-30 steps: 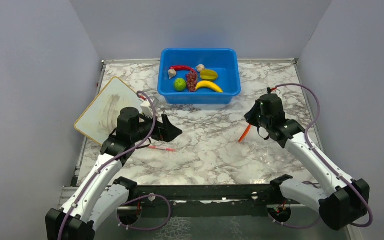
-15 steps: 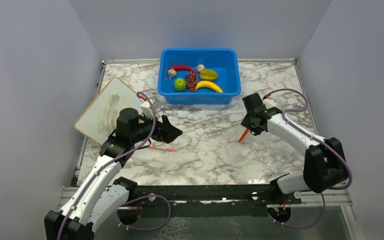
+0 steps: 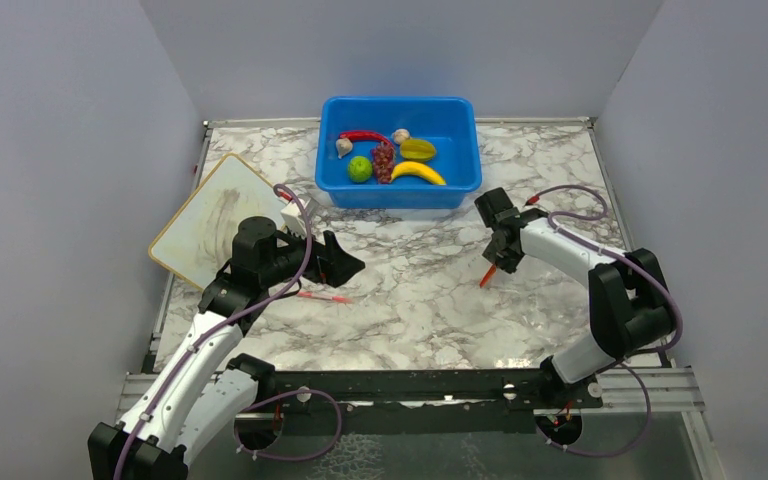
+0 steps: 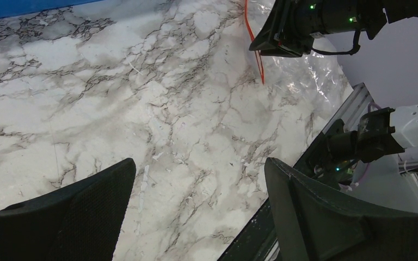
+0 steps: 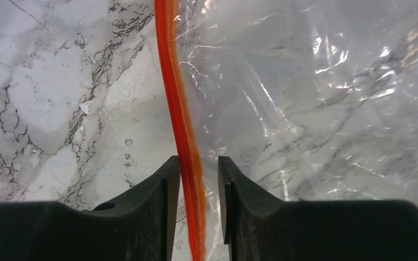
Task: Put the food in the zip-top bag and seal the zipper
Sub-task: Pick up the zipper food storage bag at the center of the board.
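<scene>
Flat on the marble-patterned table (image 3: 410,310), toward 3 o'clock of the tabletop as seen from overhead, lies the clear zip-top bag (image 5: 315,109). Its orange-red zipper (image 5: 175,98) runs along the edge that faces the table's centre. The right gripper (image 5: 198,163) points down over that strip, its black fingers (image 5: 141,212) set narrowly apart with the zipper passing between them. The strip touches the finger on the left of the wrist view and a sliver of marble shows on the other side, so the jaws straddle the strip without pinching it. From overhead only a short orange length of the zipper shows, at the gripper's 7 o'clock, and the bag's film is too faint to make out there.

The food sits well apart from the bag in a blue tub (image 3: 460,112) at the table's 12 o'clock, against the back wall. In it a red chili (image 3: 365,136) lies along the far side with garlic bulbs (image 3: 344,147) at either end. Nearer are a green lime (image 3: 360,168), a purple grape bunch (image 3: 384,162), a yellow-green starfruit (image 3: 418,149) and a yellow banana (image 3: 418,172).

Near 9 o'clock the left gripper (image 3: 345,265) hangs above the marble, its fingers (image 4: 76,217) spread wide with nothing between them. A thin red stick (image 3: 323,296) lies just beside it at its 6 o'clock, and a pale board (image 3: 215,215) rests at the table's 10 o'clock edge
</scene>
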Motion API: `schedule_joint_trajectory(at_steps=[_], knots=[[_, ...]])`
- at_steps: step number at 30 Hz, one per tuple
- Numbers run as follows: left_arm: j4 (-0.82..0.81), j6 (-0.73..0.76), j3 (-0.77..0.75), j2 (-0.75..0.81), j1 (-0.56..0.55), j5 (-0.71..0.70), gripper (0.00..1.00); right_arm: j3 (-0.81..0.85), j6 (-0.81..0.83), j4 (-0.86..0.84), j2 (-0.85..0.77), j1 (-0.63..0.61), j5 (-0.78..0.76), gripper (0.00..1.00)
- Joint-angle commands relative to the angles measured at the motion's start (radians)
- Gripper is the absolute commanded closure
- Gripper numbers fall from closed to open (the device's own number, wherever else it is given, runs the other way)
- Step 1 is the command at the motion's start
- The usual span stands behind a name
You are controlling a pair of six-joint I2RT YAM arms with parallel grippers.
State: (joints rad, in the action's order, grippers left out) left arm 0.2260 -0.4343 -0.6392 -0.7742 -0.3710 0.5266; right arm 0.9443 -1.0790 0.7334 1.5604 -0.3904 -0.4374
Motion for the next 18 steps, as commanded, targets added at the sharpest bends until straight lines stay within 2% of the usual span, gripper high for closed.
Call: schedule_joint_trajectory(at_steps=[1, 5, 11, 18], knots=[[-0.006, 0.017, 0.001, 0.008, -0.004, -0.017, 0.09, 0.026, -0.022, -0.010, 0.019, 0.005, -0.042, 0.76], [-0.004, 0.020, 0.000, 0.007, -0.006, -0.020, 0.09, 0.010, 0.030, -0.052, 0.000, 0.004, -0.032, 0.98], [0.000, 0.011, -0.001, 0.006, -0.006, -0.030, 0.10, -0.069, 0.196, -0.195, -0.134, 0.004, 0.042, 0.99], [0.001, -0.023, -0.012, -0.031, -0.025, -0.030, 0.14, -0.167, 0.512, -0.394, -0.392, 0.003, 0.391, 0.99]])
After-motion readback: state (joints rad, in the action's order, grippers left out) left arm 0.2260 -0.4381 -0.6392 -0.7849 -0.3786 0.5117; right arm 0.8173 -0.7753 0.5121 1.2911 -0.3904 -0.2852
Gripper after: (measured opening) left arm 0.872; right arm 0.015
